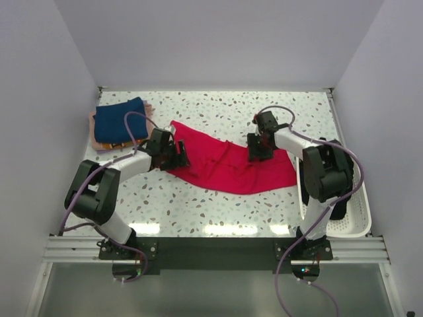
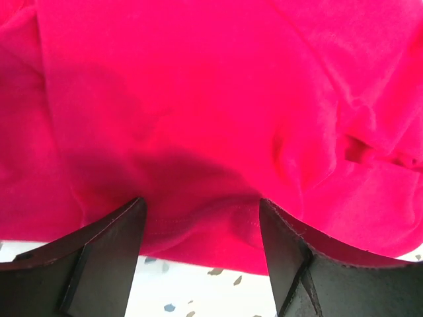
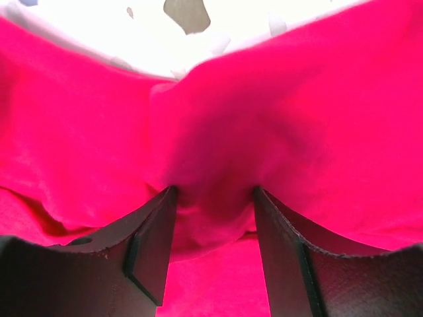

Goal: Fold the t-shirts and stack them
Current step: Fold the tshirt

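- While both arms reach inward over the table (image 1: 218, 211), a red tee (image 1: 228, 165) lies spread and rumpled across its middle, running from far left to near right.
- The left gripper (image 1: 177, 157) sits low on the tee's left end.
- From the left wrist, its fingers (image 2: 106, 257) stand apart with the tee's near hem and a shadowed swell of cloth between them. I cannot tell whether they press the cloth or merely straddle it.
- Speckled tabletop shows just below that hem, between the fingers.
- The right gripper (image 1: 256, 153) is down on the tee's right half, near its far edge.
- From the right wrist, its fingers (image 3: 152, 244) stand part open over rumpled red cloth that fills the gap between them. Creases run between and around the fingers, and bright tabletop shows beyond the cloth's far edge.
- At the far left corner a navy tee (image 1: 119, 119) lies folded on top of a pink tee (image 1: 99, 140), whose edge peeks out at the left and near sides.
- This stack lies just beyond the left gripper, apart from the red tee.
- A white basket (image 1: 357, 221) stands at the table's right edge, beside the right arm and partly hidden by it.
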Action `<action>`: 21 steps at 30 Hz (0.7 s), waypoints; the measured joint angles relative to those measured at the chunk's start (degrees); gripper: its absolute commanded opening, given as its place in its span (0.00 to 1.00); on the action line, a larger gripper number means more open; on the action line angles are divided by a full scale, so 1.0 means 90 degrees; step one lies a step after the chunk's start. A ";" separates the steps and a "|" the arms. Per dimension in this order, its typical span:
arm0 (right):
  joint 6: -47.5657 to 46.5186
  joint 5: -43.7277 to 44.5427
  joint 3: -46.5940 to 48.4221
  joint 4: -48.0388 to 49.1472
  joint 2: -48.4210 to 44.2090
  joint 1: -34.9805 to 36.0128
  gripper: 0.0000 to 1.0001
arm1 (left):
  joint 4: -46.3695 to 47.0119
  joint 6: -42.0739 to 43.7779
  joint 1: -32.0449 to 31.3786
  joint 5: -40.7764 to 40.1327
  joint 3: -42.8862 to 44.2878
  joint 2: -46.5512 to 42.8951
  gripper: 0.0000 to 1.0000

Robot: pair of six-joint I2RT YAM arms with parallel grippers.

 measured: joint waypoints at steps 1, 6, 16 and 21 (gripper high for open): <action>0.0029 -0.0029 -0.0109 0.0090 -0.0068 0.0000 0.54 | 0.0095 -0.0002 0.0005 0.0039 0.0000 0.0029 0.73; 0.0219 -0.0121 -0.0780 0.0483 -0.0522 0.0010 0.54 | 0.0772 -0.0061 0.0019 0.0391 0.0274 0.0566 0.73; 0.0860 -0.0187 -0.1588 0.0656 -0.1158 0.0852 0.54 | 0.0988 0.0024 0.0112 0.0644 0.2110 0.2144 0.71; 0.1345 -0.0265 -0.1887 0.0714 -0.1409 0.1630 0.54 | 0.0568 0.0291 0.0119 0.0432 0.3631 0.3135 0.71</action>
